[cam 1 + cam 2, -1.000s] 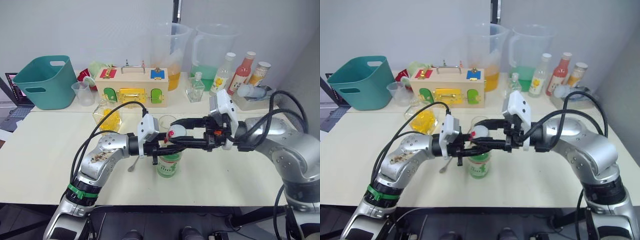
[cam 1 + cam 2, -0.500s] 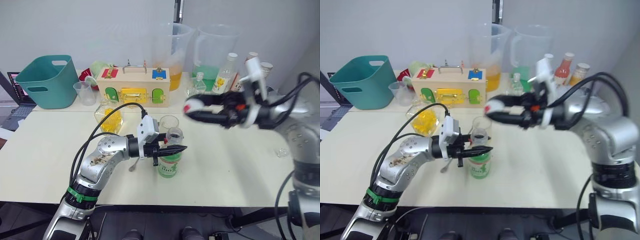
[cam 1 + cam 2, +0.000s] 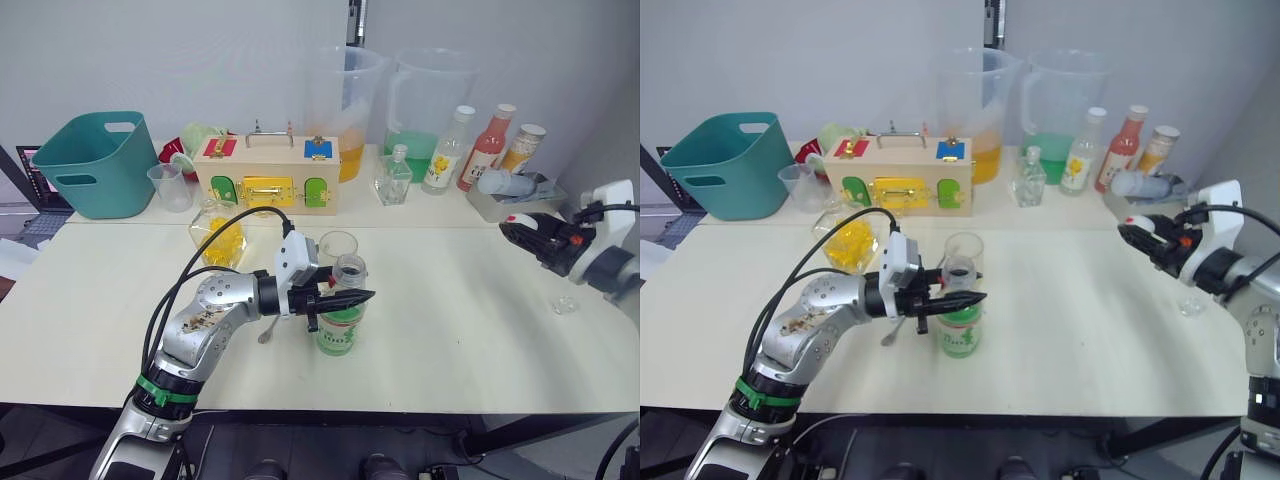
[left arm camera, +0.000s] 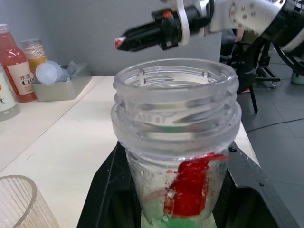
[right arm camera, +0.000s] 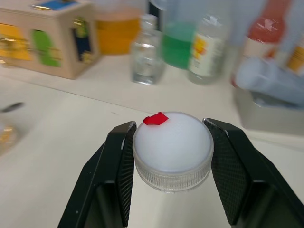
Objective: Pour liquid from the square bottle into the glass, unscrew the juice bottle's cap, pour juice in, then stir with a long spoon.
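- Our left gripper [image 3: 345,298] is clamped around the juice bottle [image 3: 340,318] just under the open threaded neck; the bottle stands upright near the front of the table [image 3: 100,300], its cap off.
- Our right gripper [image 5: 168,142] pinches the juice bottle's cap [image 5: 172,148] between its two fingers, closed only to the cap's width, out at the bottle's 3 o'clock and well apart from it, above the table's right end.
- The glass [image 3: 337,246] stands just behind the bottle, at its 12 o'clock, close beside the neck.
- The step in hand, as we judge it, is parking the cap. We should lower it to bare table at the right end, top up, before letting go, so it does not roll off.
- A small clear object [image 3: 563,304] lies near that spot; we should set down beside it, not on it.
- For the pour, we should tip the neck toward 12 o'clock over the glass rim, slowly, since the glass is so close that the bottle could knock it.
- The long spoon [image 3: 268,329] lies at the bottle's 9 o'clock, partly under our left arm, waiting for the stir.
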{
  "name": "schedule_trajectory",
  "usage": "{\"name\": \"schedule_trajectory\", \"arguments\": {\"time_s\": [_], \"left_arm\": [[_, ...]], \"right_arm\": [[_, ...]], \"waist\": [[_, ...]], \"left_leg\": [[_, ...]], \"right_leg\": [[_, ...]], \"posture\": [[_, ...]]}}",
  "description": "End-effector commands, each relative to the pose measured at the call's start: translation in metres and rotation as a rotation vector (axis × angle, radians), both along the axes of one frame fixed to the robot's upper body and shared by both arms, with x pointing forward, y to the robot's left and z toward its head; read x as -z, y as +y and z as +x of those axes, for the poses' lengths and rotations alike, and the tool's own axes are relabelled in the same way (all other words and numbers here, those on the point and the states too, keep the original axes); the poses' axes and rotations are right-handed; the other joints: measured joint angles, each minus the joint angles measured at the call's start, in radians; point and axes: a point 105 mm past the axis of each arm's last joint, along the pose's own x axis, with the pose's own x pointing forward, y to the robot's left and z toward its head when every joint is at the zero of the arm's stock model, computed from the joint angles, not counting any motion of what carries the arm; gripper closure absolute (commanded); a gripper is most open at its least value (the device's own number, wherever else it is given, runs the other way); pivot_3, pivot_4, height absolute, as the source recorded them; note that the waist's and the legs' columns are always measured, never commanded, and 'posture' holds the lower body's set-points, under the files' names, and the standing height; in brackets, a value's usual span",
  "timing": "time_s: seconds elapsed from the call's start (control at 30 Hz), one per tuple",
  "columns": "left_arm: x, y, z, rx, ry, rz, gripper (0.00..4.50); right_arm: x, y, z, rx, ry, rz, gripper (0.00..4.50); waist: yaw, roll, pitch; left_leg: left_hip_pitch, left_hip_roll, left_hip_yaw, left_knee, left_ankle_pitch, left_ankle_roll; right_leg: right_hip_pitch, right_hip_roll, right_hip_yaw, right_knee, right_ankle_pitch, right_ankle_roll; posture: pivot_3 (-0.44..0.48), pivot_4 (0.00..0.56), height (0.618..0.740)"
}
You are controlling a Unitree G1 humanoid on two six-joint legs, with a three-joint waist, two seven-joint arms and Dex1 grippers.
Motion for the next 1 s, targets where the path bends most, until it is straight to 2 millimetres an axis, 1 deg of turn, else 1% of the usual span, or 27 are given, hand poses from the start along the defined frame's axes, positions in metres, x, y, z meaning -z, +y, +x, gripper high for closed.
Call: {"name": "schedule_trajectory", "arguments": {"time_s": [0.03, 0.13, 0.3, 0.53, 0.73, 0.8, 0.83, 0.97, 1.0], "left_arm": [[0.006, 0.004, 0.005, -0.062, 0.004, 0.023, 3.26], [0.006, 0.005, 0.004, -0.068, 0.002, 0.024, 3.26], [0.006, 0.006, 0.005, -0.082, -0.004, 0.025, 3.26], [0.006, 0.008, 0.005, -0.091, -0.006, 0.024, 3.26], [0.007, 0.010, 0.004, -0.096, -0.011, 0.036, 3.26], [0.007, 0.011, 0.004, -0.096, -0.011, 0.037, 3.26], [0.007, 0.011, 0.004, -0.096, -0.010, 0.038, 3.26], [0.006, 0.011, 0.004, -0.094, -0.011, 0.040, 3.26], [0.006, 0.012, 0.004, -0.094, -0.012, 0.040, 3.26]], "right_arm": [[0.007, -0.016, 0.000, 0.108, -0.038, -0.015, 2.29], [0.034, -0.018, 0.006, 0.148, 0.009, -0.015, 2.29], [0.065, -0.032, 0.012, 0.234, 0.058, -0.014, 2.29], [0.090, -0.040, 0.014, 0.298, 0.087, 0.026, 2.29], [0.097, -0.038, 0.014, 0.299, 0.089, 0.063, 2.29], [0.088, -0.038, 0.015, 0.293, 0.055, 0.068, 1.65], [0.083, -0.037, 0.015, 0.289, 0.037, 0.066, 1.43], [0.063, -0.035, 0.013, 0.274, -0.017, 0.074, 0.04], [0.059, -0.034, 0.013, 0.267, -0.027, 0.076, 0.01]], "waist": [[0.000, 0.000, 0.000], [-0.001, 0.001, 0.000], [-0.002, 0.001, 0.000], [-0.009, 0.001, 0.000], [-0.015, 0.001, 0.000], [-0.018, 0.001, 0.000], [-0.019, 0.001, 0.000], [-0.021, 0.002, 0.000], [-0.022, 0.001, 0.000]], "left_leg": [[0.000, 0.000, 0.000, 0.000, 0.000, 0.000], [0.000, 0.000, 0.000, 0.000, 0.000, 0.000], [0.000, 0.000, 0.000, 0.000, 0.000, 0.000], [0.001, 0.000, 0.000, 0.000, 0.000, 0.000], [0.001, 0.000, 0.000, 0.000, 0.000, 0.000], [0.001, 0.000, 0.000, 0.000, 0.000, 0.000], [0.001, 0.000, 0.000, 0.000, 0.000, 0.000], [0.002, 0.000, 0.000, 0.000, 0.000, 0.000], [0.002, 0.000, 0.000, 0.000, 0.000, 0.000]], "right_leg": [[0.000, 0.000, 0.000, 0.000, 0.000, 0.000], [0.000, 0.000, 0.000, 0.000, 0.000, 0.000], [0.001, 0.000, 0.000, 0.000, 0.000, 0.000], [0.001, 0.000, 0.000, 0.000, 0.000, 0.000], [0.001, 0.000, 0.000, 0.000, 0.000, 0.000], [0.001, 0.000, 0.000, 0.000, 0.000, 0.000], [0.001, 0.000, 0.000, 0.000, 0.000, 0.000], [0.001, 0.000, 0.000, 0.000, 0.000, 0.000], [0.001, 0.000, 0.000, 0.000, 0.000, 0.000]], "posture": [[0.000, 0.150, 0.740], [0.000, 0.150, 0.740], [0.000, 0.150, 0.740], [0.000, 0.150, 0.740], [0.000, 0.150, 0.740], [0.000, 0.150, 0.740], [0.000, 0.150, 0.740], [0.000, 0.150, 0.740], [0.000, 0.150, 0.740]]}}
